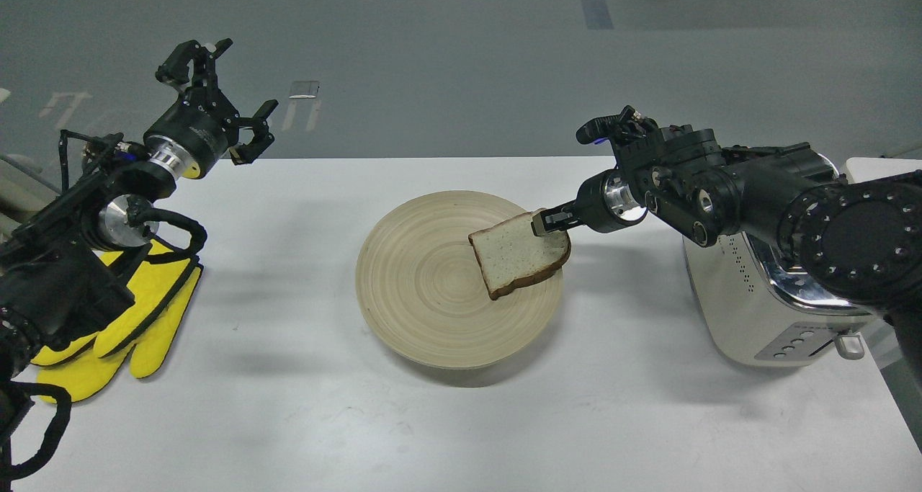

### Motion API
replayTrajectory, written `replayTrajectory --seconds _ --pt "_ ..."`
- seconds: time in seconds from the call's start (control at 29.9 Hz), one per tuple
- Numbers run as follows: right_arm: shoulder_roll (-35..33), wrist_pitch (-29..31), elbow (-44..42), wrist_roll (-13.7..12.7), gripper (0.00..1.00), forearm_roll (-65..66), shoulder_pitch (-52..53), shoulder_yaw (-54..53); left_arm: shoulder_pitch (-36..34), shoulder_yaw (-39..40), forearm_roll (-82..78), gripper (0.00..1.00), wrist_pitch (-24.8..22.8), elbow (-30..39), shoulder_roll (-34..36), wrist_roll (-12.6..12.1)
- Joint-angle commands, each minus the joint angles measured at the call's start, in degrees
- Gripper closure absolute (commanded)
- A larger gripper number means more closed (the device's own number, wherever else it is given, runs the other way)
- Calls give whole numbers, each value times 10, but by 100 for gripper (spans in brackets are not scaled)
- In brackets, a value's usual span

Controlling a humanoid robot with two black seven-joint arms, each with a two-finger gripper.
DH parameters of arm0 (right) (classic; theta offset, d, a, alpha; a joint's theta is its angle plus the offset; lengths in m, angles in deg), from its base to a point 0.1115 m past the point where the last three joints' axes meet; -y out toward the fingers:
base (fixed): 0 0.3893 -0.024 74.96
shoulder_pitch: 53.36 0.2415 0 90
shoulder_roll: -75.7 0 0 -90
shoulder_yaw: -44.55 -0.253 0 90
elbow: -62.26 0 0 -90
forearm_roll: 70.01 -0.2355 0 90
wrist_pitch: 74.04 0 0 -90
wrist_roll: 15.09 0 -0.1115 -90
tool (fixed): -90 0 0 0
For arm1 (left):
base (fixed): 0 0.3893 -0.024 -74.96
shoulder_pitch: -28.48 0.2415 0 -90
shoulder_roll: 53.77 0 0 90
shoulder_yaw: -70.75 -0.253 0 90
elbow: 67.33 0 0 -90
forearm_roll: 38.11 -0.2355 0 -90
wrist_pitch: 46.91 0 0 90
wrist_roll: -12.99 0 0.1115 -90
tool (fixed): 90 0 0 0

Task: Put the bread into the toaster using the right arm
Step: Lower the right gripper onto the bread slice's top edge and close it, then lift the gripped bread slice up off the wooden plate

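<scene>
Head view: bread (520, 256) is held pinched at its top edge by the right gripper (545, 222), tilted above the wooden plate (403, 290). Left gripper (238, 110) is spread wide, idle. Toaster (749, 305) is partly hidden under the right arm; with so shallow a pinch, slippage or slot misalignment is judged likely.

Two black jointed arms
Left arm (108, 211): silver wrist ring, black cables. Right arm (778, 197): chrome ring, screw-ringed joints, blue light.

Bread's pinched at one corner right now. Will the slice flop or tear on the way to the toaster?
The bread hangs tilted from the right claw without sagging, so it seems fairly stiff and light. A corner grip on soft crumb may tear or swing if moved fast.
</scene>
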Motion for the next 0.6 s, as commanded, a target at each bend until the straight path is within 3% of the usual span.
replayTrajectory --seconds 0.0,0.17,0.57 --pt "0 0 -4 0 74 -23 1 0 0 0 0 0 0 0 0 0" --pt "0 0 -5 1 100 -23 3 0 0 0 0 0 0 0 0 0" --pt "0 0 1 2 100 -23 36 -7 0 0 0 0 0 0 0 0"
